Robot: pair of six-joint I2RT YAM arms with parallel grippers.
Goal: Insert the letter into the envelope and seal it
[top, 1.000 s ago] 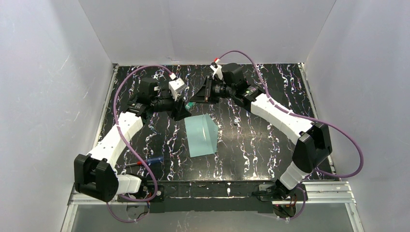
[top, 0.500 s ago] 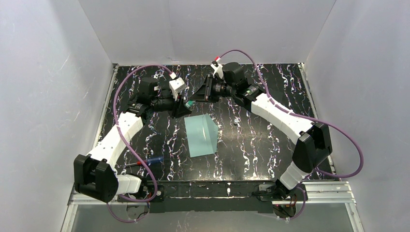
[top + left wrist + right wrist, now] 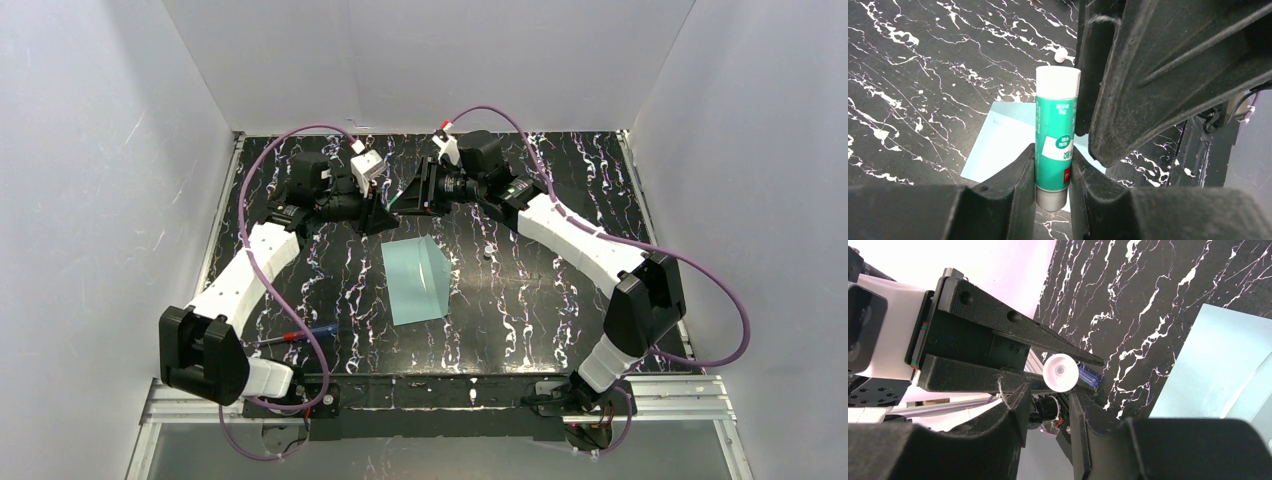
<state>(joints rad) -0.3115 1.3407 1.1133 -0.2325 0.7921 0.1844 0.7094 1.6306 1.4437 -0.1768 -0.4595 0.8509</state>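
The left pincer [image 3: 1052,167] squeezes the bottom end of a glue stick [image 3: 1057,120]. The stick is a smooth round tube with a green label and a white cap [image 3: 1060,371]. It is held up off the table by the left pincer.

The right pincer [image 3: 1049,392] faces the round cap end-on. Its two black, rough-looking fingers stand apart, and the cap sits just past their tips, not pinched.

The envelope is a flat paper rectangle, pale blue-green, with a slanted fold line across it. It lies on the table [image 3: 540,290], which is shiny black with white streaks like marble.

Left of the envelope, nearer the arm bases, lies a screwdriver. It is blue with a red end.
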